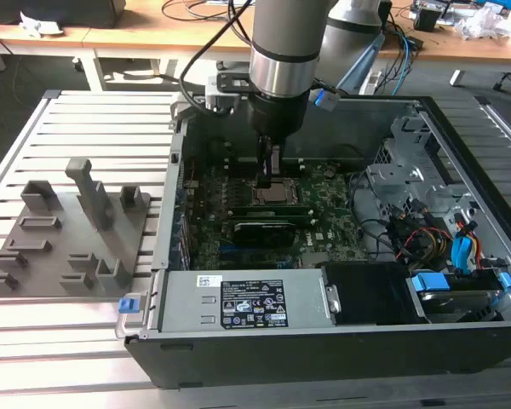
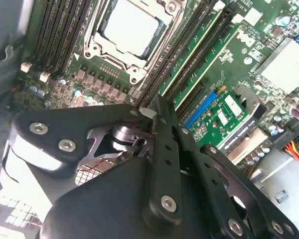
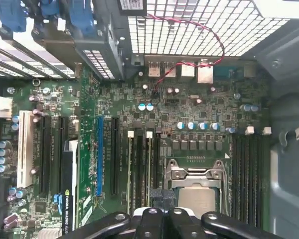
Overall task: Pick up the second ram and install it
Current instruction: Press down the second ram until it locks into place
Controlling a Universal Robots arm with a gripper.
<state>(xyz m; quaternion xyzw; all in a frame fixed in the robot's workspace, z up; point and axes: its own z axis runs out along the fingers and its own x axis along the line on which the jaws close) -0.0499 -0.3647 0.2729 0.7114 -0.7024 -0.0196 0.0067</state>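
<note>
on a slatted metal bench (image 1: 85, 119) lies an open computer case (image 1: 460, 162). the black pincer (image 1: 267, 170) hangs over the processor socket (image 3: 197, 191), clenched shut. the long green second ram (image 1: 268, 204) lies seated just beside it, long axis along the slots.

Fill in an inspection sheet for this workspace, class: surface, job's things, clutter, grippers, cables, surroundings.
Surface: slatted metal table carrying an open computer case.
Job's things: two green ram sticks seated in slots beside the processor socket; which is the second, cannot tell.
Clutter: grey tray of blocks, to the exterior view's left of the case.
Grippers: the gripper hangs inside the case, above the socket.
Cables: coloured cables inside the case, exterior view's right.
Surroundings: wooden desk behind.
</note>
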